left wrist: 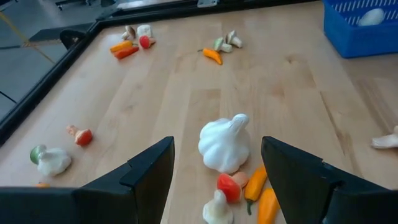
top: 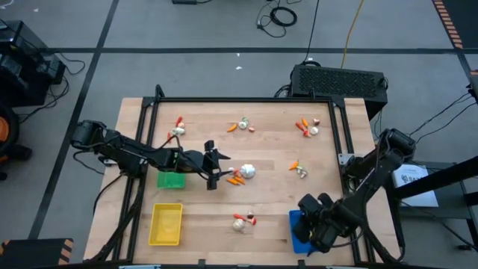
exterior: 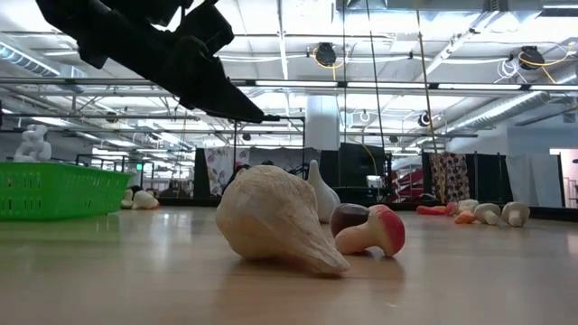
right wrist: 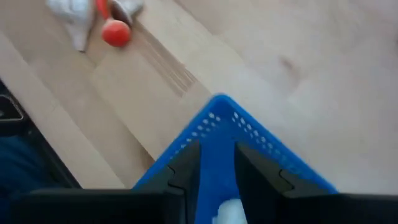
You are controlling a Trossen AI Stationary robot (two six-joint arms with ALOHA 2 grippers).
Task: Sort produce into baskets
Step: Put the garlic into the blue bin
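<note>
Three baskets sit along the near side of the desk (top: 224, 205): the green basket (top: 170, 180) at about 9 o'clock from the middle, the yellow basket (top: 166, 224) at 7 o'clock, and the blue basket (top: 299, 232) at 5 o'clock. Little toy vegetables lie in small heaps all over the wood.

The left gripper (top: 215, 166) has its fingers spread wide. It hangs over the middle of the desk, aimed at the big white garlic (left wrist: 225, 144), which lies just ahead between its two fingers. Orange and red bits (left wrist: 249, 190) touch the garlic, so the wide spread likely helps it fit around the fat bulb.

The right gripper (right wrist: 216, 165) is over the blue basket with its fingers a little apart. A small white piece (right wrist: 227, 210) shows just below them, maybe inside the basket, but it is too blurry to be sure. It looks like a drop into the basket.

No words or labels can be read anywhere.
</note>
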